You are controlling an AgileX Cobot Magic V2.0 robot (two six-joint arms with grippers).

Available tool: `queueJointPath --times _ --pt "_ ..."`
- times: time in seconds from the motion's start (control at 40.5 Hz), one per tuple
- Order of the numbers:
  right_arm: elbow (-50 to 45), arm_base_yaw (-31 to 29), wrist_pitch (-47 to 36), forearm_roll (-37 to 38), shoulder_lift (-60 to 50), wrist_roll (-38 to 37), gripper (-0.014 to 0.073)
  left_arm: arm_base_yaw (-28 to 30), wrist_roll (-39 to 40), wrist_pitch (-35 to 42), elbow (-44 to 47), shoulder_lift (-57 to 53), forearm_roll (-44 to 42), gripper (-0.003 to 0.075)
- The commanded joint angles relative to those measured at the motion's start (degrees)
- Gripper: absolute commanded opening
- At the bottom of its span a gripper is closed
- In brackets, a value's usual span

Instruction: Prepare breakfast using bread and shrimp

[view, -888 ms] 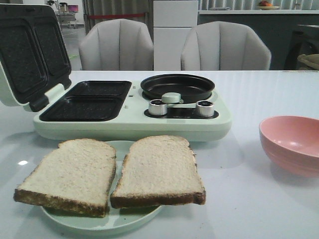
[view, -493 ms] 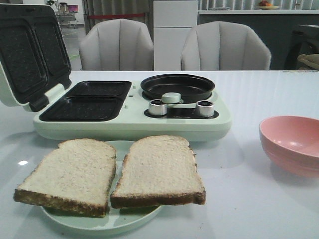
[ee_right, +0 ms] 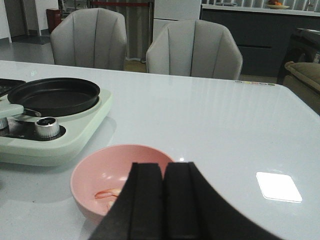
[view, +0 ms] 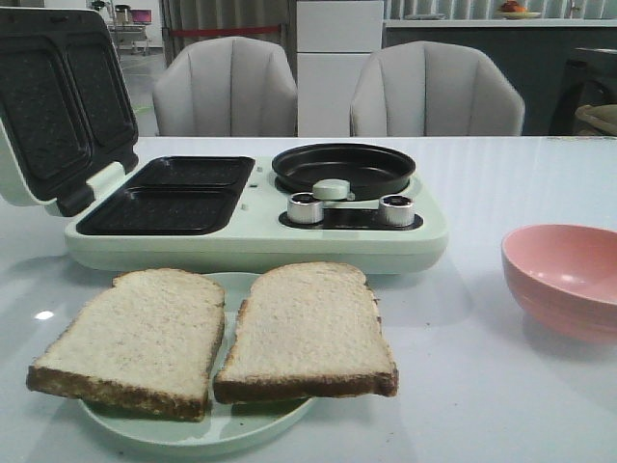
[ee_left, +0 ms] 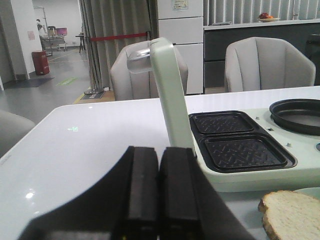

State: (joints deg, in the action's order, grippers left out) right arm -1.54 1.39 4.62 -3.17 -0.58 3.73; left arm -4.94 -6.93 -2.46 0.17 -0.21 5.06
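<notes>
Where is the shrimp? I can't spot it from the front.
The shrimp lies inside the pink bowl, seen in the right wrist view, on the table's right side beside the breakfast maker.

Two grey chairs (view: pixel 337 87) behind white table (view: pixel 501 183).

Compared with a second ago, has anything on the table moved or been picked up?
Nothing has visibly changed. The two bread slices lie side by side on the plate, the sandwich maker stays open, and the pink bowl stands where it was. No pincer appears in the front view.
</notes>
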Motion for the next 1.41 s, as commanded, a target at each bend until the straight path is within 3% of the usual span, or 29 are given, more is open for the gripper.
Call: queueJointPath --times 0.0,0.345,0.592,0.839,1.307,1.381 --pt "0.9 -0.1 -5.2 0.2 -1.2 0.1 0.0034 0.1 -0.1 5.1 1.6 -1.0 0.5 0.0101" --pt "3.9 0.0 -10.5 -1.7 -1.1 0.1 0.0034 0.1 0.0 9.6 0.4 -1.0 3.9 0.0101" --pt "20.2 0.0 1.0 -1.9 6.3 0.1 0.0034 0.1 0.0 -1.6 -14.9 0.8 2.6 0.0101" --pt "35.9 0.0 15.8 -1.9 20.8 0.1 0.0034 0.1 0.0 -15.2 -29.7 12.1 2.4 0.0101" --pt "37.7 0.0 23.8 -1.9 35.1 0.1 0.0034 0.1 0.0 -20.7 -31.4 28.0 4.6 0.0102" --pt "37.7 0.0 24.4 -1.9 36.5 0.1 0.007 0.1 0.0 -21.3 -31.4 29.6 4.6 0.0113"
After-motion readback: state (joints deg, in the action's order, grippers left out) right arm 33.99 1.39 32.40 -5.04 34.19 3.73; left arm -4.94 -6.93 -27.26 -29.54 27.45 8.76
